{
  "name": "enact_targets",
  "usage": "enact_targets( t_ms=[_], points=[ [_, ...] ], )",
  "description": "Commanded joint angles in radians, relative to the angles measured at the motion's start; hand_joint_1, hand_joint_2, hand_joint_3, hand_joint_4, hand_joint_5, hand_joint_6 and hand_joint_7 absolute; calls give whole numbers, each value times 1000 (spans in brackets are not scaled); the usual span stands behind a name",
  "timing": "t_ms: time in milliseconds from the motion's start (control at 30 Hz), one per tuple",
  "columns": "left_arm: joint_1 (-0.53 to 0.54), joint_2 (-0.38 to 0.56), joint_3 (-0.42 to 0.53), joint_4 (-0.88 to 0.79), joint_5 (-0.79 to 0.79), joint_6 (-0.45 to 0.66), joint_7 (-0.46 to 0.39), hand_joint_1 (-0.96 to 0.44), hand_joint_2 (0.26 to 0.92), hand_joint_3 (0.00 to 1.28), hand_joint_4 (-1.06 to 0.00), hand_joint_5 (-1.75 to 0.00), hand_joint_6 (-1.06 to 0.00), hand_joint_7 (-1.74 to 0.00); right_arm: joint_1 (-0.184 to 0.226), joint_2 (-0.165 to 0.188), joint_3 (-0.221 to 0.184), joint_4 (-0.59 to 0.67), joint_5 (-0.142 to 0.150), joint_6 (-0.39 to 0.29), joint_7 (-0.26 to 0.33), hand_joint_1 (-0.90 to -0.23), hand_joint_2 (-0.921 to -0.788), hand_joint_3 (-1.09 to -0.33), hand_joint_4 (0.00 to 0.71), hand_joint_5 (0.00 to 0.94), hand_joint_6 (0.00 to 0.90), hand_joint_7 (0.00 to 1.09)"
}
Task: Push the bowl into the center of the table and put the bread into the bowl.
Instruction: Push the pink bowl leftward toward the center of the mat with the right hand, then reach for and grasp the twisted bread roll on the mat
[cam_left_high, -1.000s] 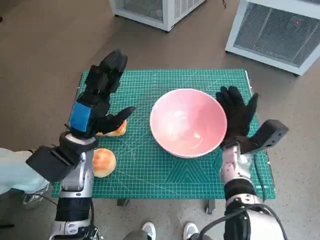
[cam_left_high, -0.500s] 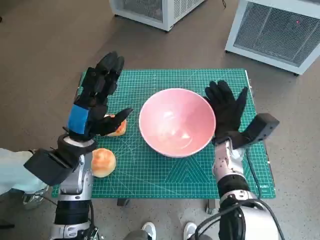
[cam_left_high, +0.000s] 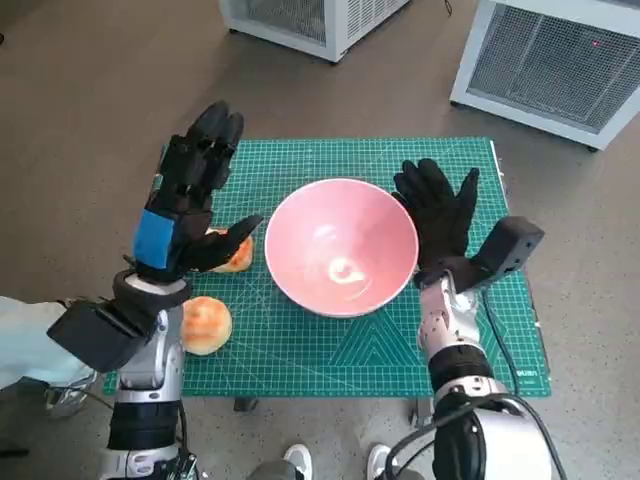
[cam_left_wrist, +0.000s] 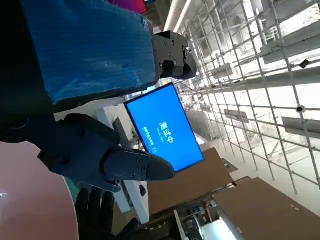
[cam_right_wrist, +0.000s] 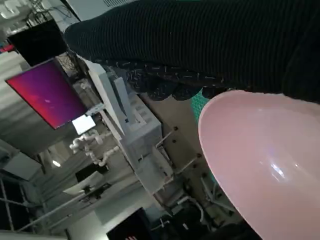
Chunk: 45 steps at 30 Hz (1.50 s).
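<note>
Pushing: right hand (cam_left_high: 437, 215) lies flat, fingers spread, against the right side of the pink bowl (cam_left_high: 341, 245); it grips nothing, only presses the wall.
Bowl place: on the green mat (cam_left_high: 300, 345) over the tabletop, about mid-mat, maybe a touch right of centre; upright, nothing inside.
Right wrist view: glove (cam_right_wrist: 210, 45) runs along the bowl rim (cam_right_wrist: 260, 165), touching or just beside it; exact contact hard to tell.
Left hand: left hand (cam_left_high: 190, 200) is raised over the left part of the mat, fingers apart, holding nothing.
Bread: two pieces, both left of the bowl; one bread piece (cam_left_high: 238, 256) farther back, half hidden under the left hand's thumb, the round bun (cam_left_high: 206, 324) nearer, by the left forearm.
Key relation: bread lies on the left side, just below and near the left hand, well apart from the right hand with the bowl between; left hand is clearly the nearer one for the pick.
Bun axis: roundish, no clear long axis.
Step judged: push nearly done; bread not yet in bowl.
</note>
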Motion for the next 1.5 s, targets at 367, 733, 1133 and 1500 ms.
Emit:
enact_targets(
  t_ms=[367, 733, 1133, 1500],
  points=[
    [-13, 8, -5, 3, 1, -4, 1, -507, 921, 216, -184, -2, -102, -329, 0, -75, 41, -6, -54, -9, -9, -585, -921, -893, 304, 0, 299, 225],
    [-40, 0, -12, 19, -5, 3, 0, -509, 921, 217, -186, -2, -109, -322, 6, -114, 128, -83, -138, -218, 10, -620, -921, -844, 295, 1, 287, 210],
    [-76, -1, -26, 23, -9, 15, -19, -517, 921, 210, -196, -5, -117, -323, 61, -114, 167, -321, -56, -345, 236, -673, -921, -741, 299, 3, 273, 211],
    [-102, 11, -27, 12, -8, 30, -39, -514, 921, 210, -194, -3, -113, -334, 153, -117, 242, -598, -26, -294, 287, -680, -921, -740, 300, 2, 263, 223]
  ],
)
